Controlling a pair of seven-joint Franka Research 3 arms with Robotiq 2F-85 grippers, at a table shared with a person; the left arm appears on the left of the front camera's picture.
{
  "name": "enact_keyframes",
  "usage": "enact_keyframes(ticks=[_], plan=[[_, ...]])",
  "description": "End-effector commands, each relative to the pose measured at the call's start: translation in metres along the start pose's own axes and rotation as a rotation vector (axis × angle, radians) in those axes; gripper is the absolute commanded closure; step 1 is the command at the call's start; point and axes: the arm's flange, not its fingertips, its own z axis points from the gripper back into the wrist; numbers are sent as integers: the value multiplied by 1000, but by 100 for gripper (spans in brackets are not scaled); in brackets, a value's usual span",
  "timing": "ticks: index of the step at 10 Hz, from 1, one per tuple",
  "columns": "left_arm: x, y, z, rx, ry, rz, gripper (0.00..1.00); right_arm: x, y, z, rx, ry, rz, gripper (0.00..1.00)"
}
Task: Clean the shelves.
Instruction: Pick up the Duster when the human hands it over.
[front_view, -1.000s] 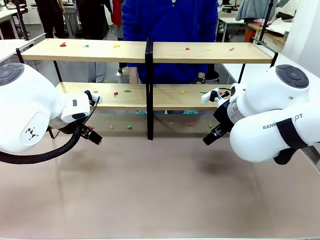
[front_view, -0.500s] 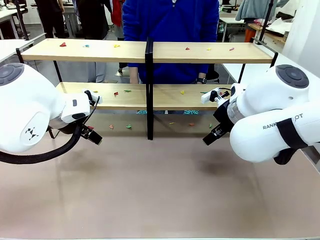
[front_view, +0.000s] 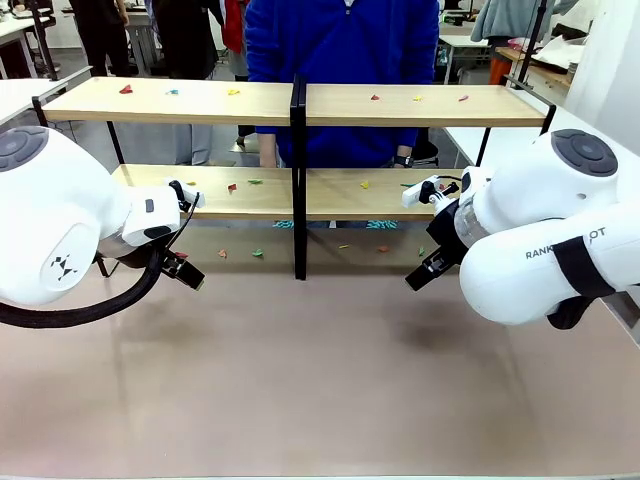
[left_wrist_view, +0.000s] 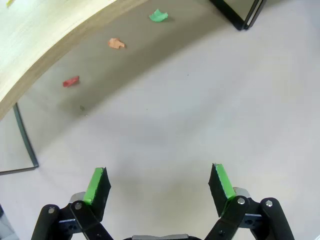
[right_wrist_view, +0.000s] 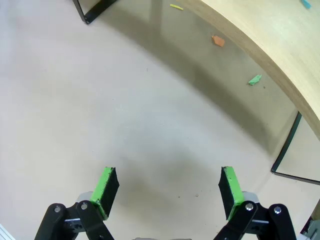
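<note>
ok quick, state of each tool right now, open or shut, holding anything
left tool: open, holding nothing
right tool: open, holding nothing

shelves (front_view: 420, 104) standing on a beige table (front_view: 320, 390)
small coloured scraps (front_view: 374, 98) lie on both wooden boards, and more on the table under the lower board.

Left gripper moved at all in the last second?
No. The left gripper hangs open at the same spot, left of the black upright of the shelves.
</note>
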Motion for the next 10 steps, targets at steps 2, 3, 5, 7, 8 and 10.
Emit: enact_keyframes(ticks=[2, 3, 5, 7, 8, 10], plan=[[0, 0, 0, 0, -1, -1, 0, 0, 0, 0, 0, 0, -1, 0], [0, 0, 0, 0, 0, 0, 0, 0, 0, 0, 0, 0, 0, 0], [-26, 13, 73, -134, -89, -86, 0, -25, -25, 69, 42, -41, -10, 0], [-66, 23, 155, -84, -233, -91, 0, -65, -46, 144, -37, -152, -28, 0], [-73, 23, 185, -51, -307, -105, 0, -74, -49, 170, -82, -198, -18, 0], [-82, 34, 222, -94, -400, -181, 0, -77, -56, 212, -128, -293, 34, 0]])
